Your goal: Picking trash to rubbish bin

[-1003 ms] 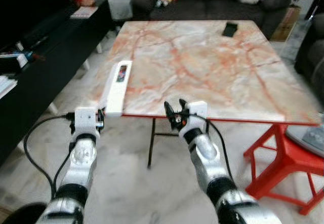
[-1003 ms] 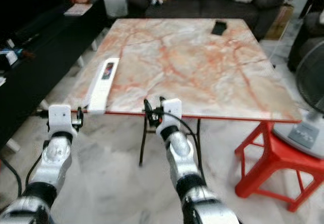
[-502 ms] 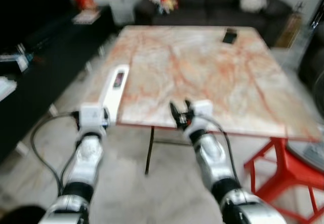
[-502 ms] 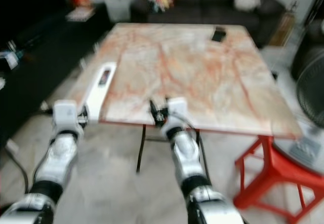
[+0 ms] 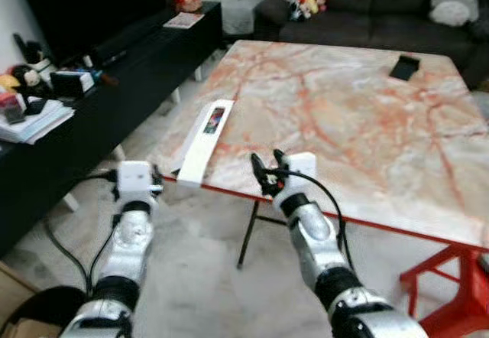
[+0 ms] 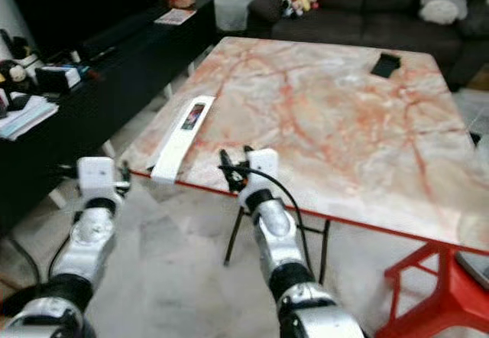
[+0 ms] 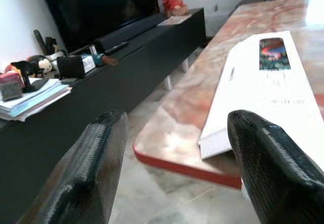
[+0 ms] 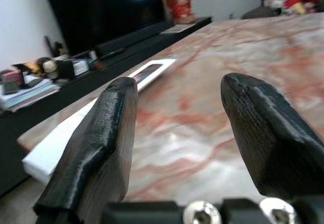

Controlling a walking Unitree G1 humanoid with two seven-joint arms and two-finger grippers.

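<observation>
Marble, pink-veined, topped the big table (image 5: 344, 108) that stood before the robot, edged in red. Behind it ran a dark sofa (image 5: 367, 9) with soft toys on it, and along the robot's left a long black cabinet (image 5: 99, 86) carried papers and small clutter. A red stool (image 6: 435, 292) stood by the table's right corner. On the table's left edge lay the long white box (image 5: 205, 138), a coloured picture on its lid, its near end at the corner. A small black phone (image 5: 403, 67) lay far across the top. The right gripper (image 5: 265, 171) hovered at the table's near edge, just right of the box, its fingers (image 8: 263, 127) spread apart and holding nothing. The left gripper (image 7: 177, 148) hung above and beside the box's near end, likewise spread wide and empty.
</observation>
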